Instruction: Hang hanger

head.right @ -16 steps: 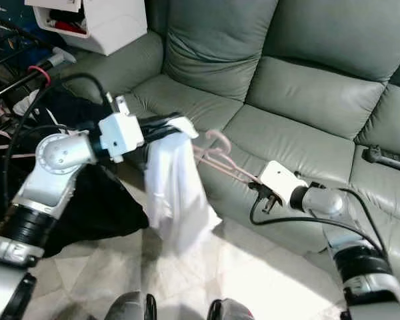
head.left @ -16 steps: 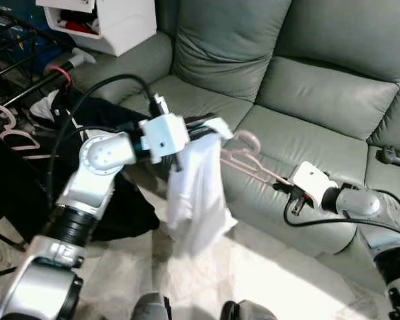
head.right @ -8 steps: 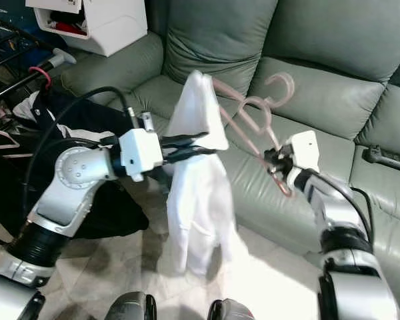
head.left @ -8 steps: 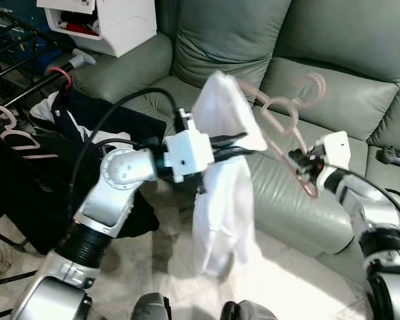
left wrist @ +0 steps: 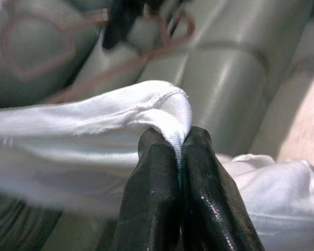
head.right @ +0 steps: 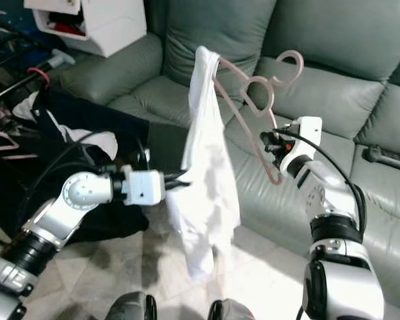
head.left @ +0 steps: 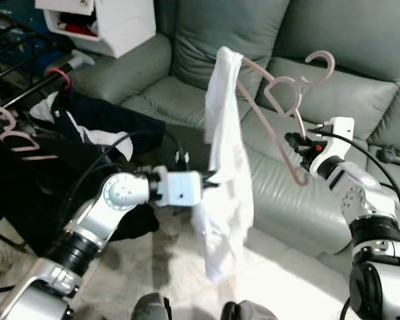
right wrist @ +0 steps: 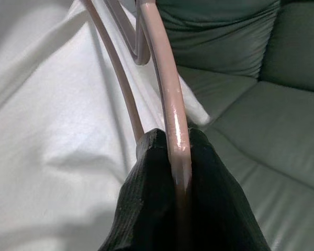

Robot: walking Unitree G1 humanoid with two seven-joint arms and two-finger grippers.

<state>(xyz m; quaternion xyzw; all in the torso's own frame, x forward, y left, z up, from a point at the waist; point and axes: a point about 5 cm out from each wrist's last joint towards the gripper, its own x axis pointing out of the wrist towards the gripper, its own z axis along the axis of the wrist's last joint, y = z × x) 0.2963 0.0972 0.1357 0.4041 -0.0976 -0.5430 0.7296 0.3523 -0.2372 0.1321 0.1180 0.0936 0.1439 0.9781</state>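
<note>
A pink plastic hanger point(head.left: 280, 100) is held up over the grey-green sofa point(head.left: 333, 40), hook upward. My right gripper point(head.left: 295, 141) is shut on its lower corner, and the bar runs between the black fingers point(right wrist: 157, 172). A white garment point(head.left: 225, 167) drapes from the hanger's far end and hangs down in front of the sofa. Lower down, my left gripper point(head.left: 210, 181) is shut on a fold of this garment point(left wrist: 120, 120), pinched between its fingers point(left wrist: 152, 193).
Dark clothes point(head.left: 87, 127) lie piled on the sofa's left end and over a drying rack point(head.left: 13, 73) with pink hangers point(head.left: 13, 133). A white box point(head.left: 107, 20) sits on the sofa arm. A black plug point(head.left: 395, 156) lies on the right cushion. Pale floor lies below.
The right gripper has raised and turned the hanger upright, and the garment now hangs long from its end. The left gripper has dropped lower, still holding the fabric.
</note>
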